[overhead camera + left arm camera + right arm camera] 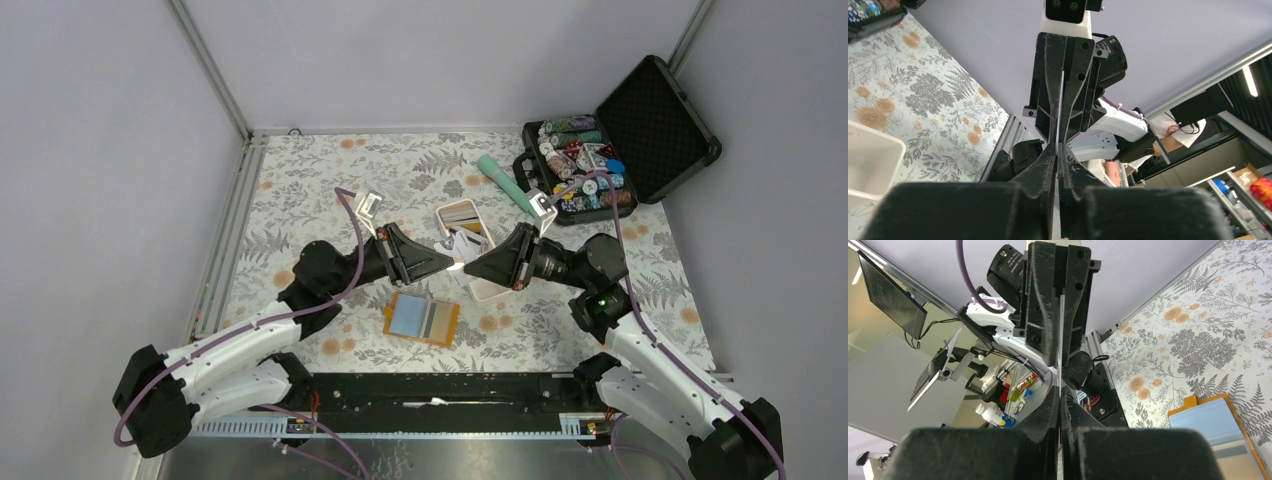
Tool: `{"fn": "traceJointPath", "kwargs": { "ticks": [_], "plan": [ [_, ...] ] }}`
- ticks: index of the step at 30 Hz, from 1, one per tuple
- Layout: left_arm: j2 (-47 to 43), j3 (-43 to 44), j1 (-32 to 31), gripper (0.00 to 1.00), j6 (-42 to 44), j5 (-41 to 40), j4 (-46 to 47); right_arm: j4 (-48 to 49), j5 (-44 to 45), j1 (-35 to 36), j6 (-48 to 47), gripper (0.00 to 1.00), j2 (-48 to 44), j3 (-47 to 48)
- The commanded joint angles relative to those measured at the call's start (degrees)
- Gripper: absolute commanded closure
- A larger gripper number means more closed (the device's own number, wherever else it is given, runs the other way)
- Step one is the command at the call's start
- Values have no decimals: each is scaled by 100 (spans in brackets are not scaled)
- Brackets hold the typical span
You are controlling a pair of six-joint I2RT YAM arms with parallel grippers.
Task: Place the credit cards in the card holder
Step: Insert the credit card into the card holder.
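Two arms rise from the black rail (440, 390) at the near edge. The whole table wears a floral cloth (300, 200), grey ferns and orange blooms, boxed in by plain grey walls (400, 60) with metal posts in the corners.

Just past the rail, the card holder (422, 318) lies open and flat on the cloth. It has an orange rim, a light blue pocket on one half, and grey and tan stripes on the other (cards or lining, I cannot tell).

Beyond it, tip to tip, the left gripper (448, 261) and the right gripper (470, 268) are both pinched on the same credit card (459, 264). From either wrist it is a thin pale sliver, edge-on between both pairs of fingers, held in the air over the near end of the long white tray (490, 293).

In the tray is another card (458, 212): a tan and grey one flat at the far end.

Further back a teal cylinder (505, 183) lies on the cloth. At the far right a black case (660, 120) stands open, lid up, with poker chips (580, 165) in rows inside.
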Motion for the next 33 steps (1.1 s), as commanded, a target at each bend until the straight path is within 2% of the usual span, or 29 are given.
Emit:
{"fn": "traceJointPath", "kwargs": {
  "ticks": [1,3,8,12,14,19,26,33],
  "plan": [
    [77,334,-28,100,15,102,364,3,-286,-19,-178,100,-13,123],
    [68,309,-28,100,44,80,326,-191,-366,-16,-320,99,-66,181],
    [-58,361,-19,100,429,84,-209,-1343,5,-22,-933,57,-313,427],
    [-145,534,45,100,915,373,-960,-2053,178,-19,-1228,45,-293,718],
    [-142,627,75,100,1156,610,-1343,-2091,60,-19,-1215,44,-201,779],
    [-213,673,78,100,1600,1058,-1981,-1370,-632,-18,-669,45,13,782],
    [-299,645,86,100,1789,1299,-2196,-430,-1214,-18,153,61,161,441],
    [-225,570,92,100,1587,1483,-1741,-161,-1251,-18,371,73,238,184]
  ]
}}
